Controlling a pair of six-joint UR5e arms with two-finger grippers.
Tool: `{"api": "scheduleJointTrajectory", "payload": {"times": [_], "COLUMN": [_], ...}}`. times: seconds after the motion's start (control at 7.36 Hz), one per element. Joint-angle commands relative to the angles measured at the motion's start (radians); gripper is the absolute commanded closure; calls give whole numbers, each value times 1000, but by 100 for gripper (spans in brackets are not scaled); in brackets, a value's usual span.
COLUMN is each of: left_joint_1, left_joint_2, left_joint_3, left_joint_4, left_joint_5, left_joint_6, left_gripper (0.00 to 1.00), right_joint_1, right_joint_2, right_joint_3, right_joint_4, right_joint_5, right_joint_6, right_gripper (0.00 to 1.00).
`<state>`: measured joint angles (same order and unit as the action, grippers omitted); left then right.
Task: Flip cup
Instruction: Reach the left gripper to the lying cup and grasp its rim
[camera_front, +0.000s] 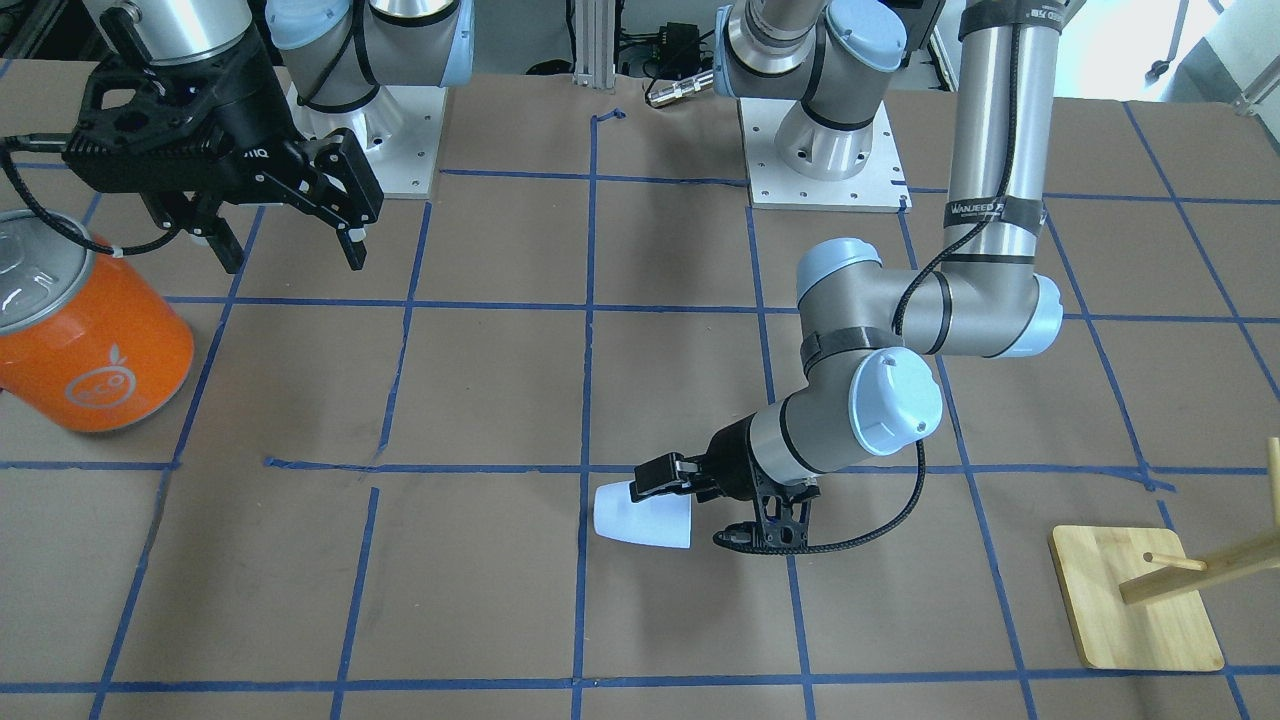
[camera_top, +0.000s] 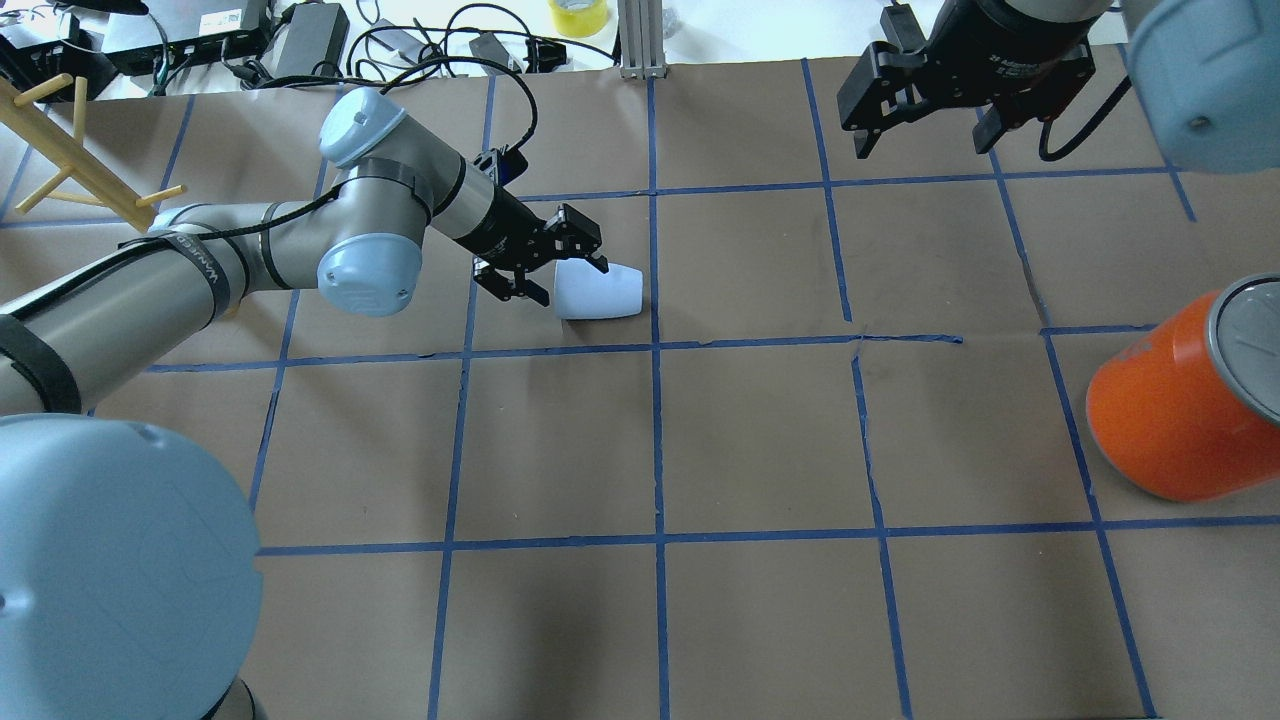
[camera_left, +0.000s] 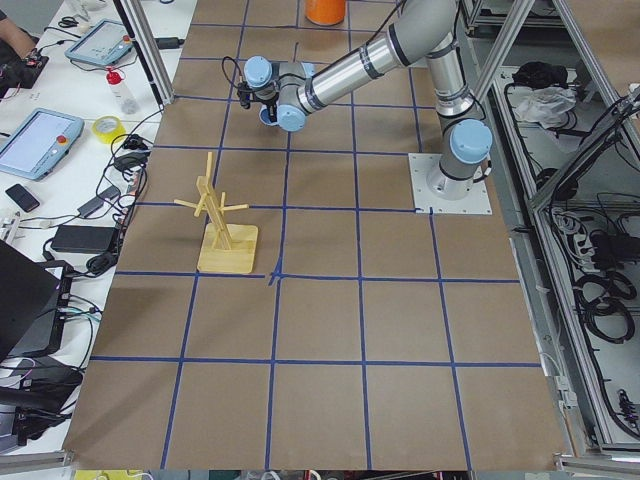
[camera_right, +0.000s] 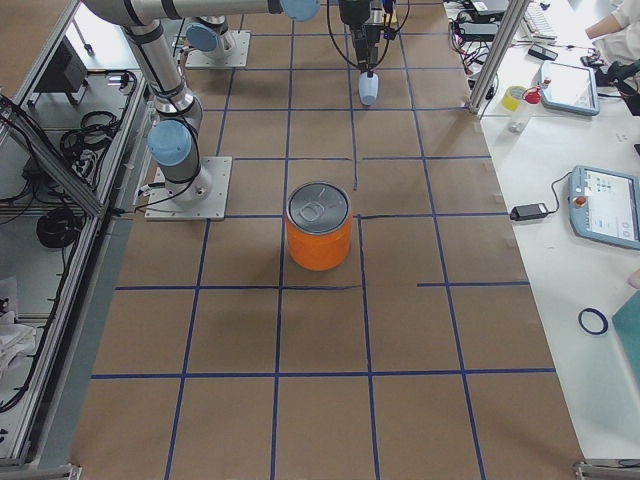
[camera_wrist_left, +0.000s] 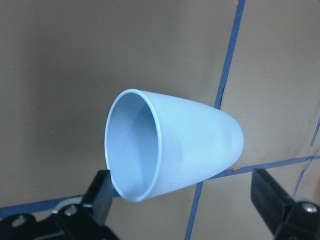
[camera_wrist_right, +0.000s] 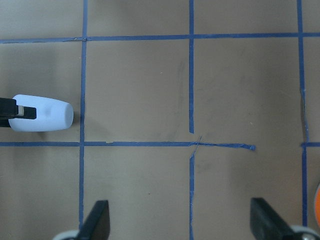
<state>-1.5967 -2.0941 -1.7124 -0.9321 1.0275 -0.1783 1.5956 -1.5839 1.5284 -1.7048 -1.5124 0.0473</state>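
The pale blue-white cup (camera_front: 640, 515) lies on its side on the brown paper near the table's middle, its open mouth facing my left gripper. It also shows in the overhead view (camera_top: 600, 292), the left wrist view (camera_wrist_left: 175, 145) and the right wrist view (camera_wrist_right: 42, 114). My left gripper (camera_front: 678, 515) (camera_top: 572, 282) is open and low at the cup's mouth. One finger (camera_wrist_left: 100, 195) sits against the rim and the other finger (camera_wrist_left: 272, 200) stands well clear of the cup's side. My right gripper (camera_front: 290, 250) (camera_top: 920, 130) is open and empty, raised far from the cup.
A big orange can (camera_front: 95, 340) (camera_top: 1170, 410) with a silver lid stands on the table below my right gripper. A wooden peg rack (camera_front: 1135, 600) (camera_top: 60, 150) stands on my left side. Blue tape lines grid the table paper.
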Motion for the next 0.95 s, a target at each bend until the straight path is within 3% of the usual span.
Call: {"api": "scheduleJointTrajectory", "payload": {"times": [0.0,0.14,0.54,0.82], "left_joint_1": [-23,-28,-26,-28], "left_joint_2": [-10,-10,8,9], "left_joint_3": [2,7,66,97], "left_joint_4": [9,6,3,-22], "left_joint_5": [-3,-3,25,123], "left_joint_6": [-10,-19,-159,-182], "left_gripper": [68,100,100,100], "right_joint_1": [-3,-3,-2,0], "right_joint_2": [-11,-13,-19,-19], "right_joint_3": [-4,-2,-7,-2], "right_joint_4": [65,108,111,114], "right_joint_5": [-6,-14,-19,-18], "right_joint_6": [60,60,42,36], "right_gripper": [0,0,0,0]}}
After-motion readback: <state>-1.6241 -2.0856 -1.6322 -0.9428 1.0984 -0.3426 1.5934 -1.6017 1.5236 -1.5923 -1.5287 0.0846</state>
